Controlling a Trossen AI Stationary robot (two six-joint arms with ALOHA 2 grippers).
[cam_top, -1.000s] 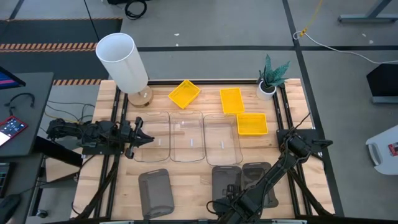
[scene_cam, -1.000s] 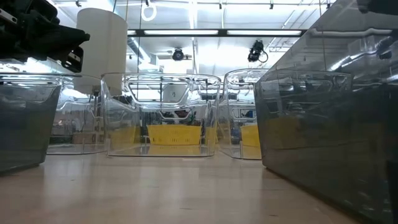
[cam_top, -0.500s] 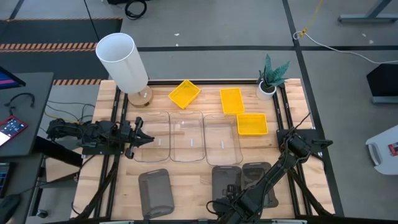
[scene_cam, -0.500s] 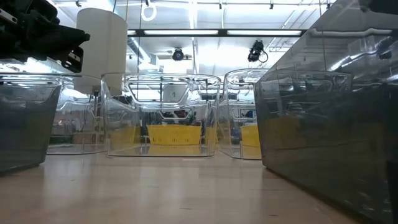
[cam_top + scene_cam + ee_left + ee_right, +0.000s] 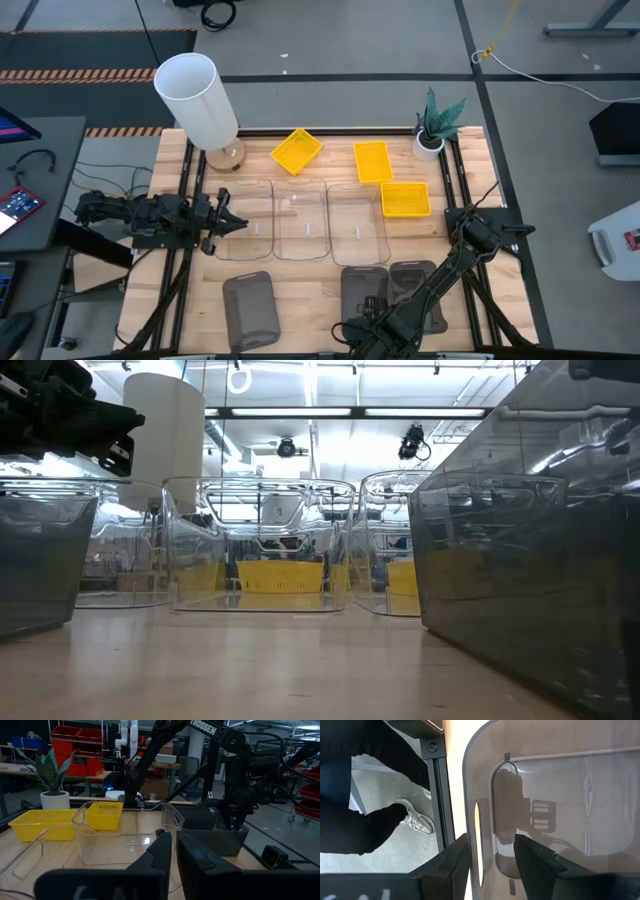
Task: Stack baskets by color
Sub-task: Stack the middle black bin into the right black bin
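Baskets, nine rectangular plastic containers with rounded corners, all lie singly on the wooden table [image 5: 320, 290]; no stack of any colour exists yet.

Three small bright yellow baskets sit along the far edge: one turned askew [image 5: 296, 150], one lengthwise [image 5: 372, 162], and one crosswise [image 5: 405, 199] nearer the right edge. Three clear transparent baskets lie side by side across the middle of the table, left [image 5: 248, 218], centre [image 5: 300, 219] and right [image 5: 357, 223], walls close together. Three dark grey baskets line the near edge: one [image 5: 250, 309] towards the left, and two [image 5: 364, 292] [image 5: 418, 290] close together towards the right.

Left gripper [image 5: 226, 221] is held high and level at the left edge, reaching in towards the left clear basket. Its fingers [image 5: 161, 851] are pressed nearly together, nothing visibly between them, with the tips in the air above the clear basket. Judgement: it is idle and has no grip.

Right gripper [image 5: 490, 851] hangs over the near edge above a dark grey basket [image 5: 560, 795], looking straight down. Its jaws straddle the rim at one short end, one finger outside, one inside. Whether the pads actually press the wall cannot be told.

Judgement: a rim pinch suits these thin-walled baskets, allowing a lift and a drop into a neighbour.

Tall white cylinder [image 5: 196, 100] stands at the far left corner, small potted plant [image 5: 436, 125] at the far right corner, both off the working rows.
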